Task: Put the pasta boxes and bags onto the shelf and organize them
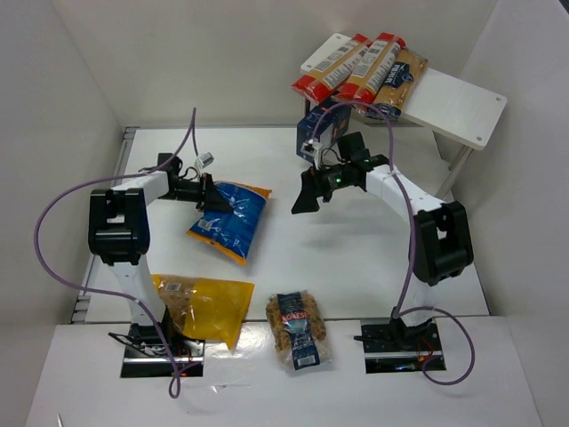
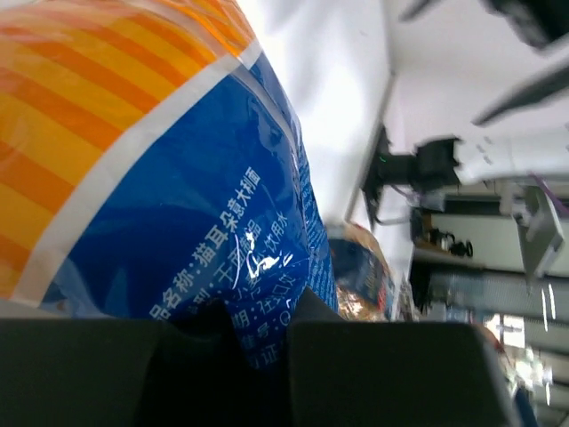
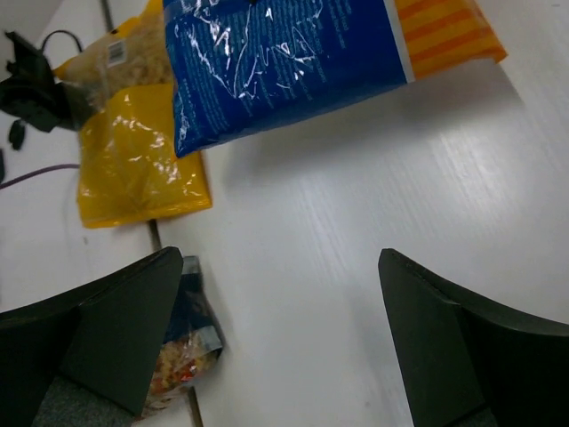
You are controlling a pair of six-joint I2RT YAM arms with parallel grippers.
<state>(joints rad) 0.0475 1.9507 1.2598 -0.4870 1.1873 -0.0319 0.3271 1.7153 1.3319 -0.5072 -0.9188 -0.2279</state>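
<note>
My left gripper (image 1: 216, 197) is shut on the edge of the blue bag with the orange top (image 1: 233, 219), which fills the left wrist view (image 2: 196, 205) and shows in the right wrist view (image 3: 284, 62). My right gripper (image 1: 307, 197) is open and empty above the table middle, its fingers (image 3: 116, 329) wide apart. The yellow bag (image 1: 203, 307) lies near the left base and shows in the right wrist view (image 3: 133, 160). The small clear bag (image 1: 300, 329) lies at the front, also in the right wrist view (image 3: 182, 347). Tan packs with red ends (image 1: 356, 67) lie on the white shelf (image 1: 458, 107). The navy box (image 1: 322, 124) stands below them.
White walls enclose the table on the left, back and right. Purple cables (image 1: 53, 222) loop from both arms. The table's front edge with the arm bases (image 1: 400, 342) is close to the small clear bag.
</note>
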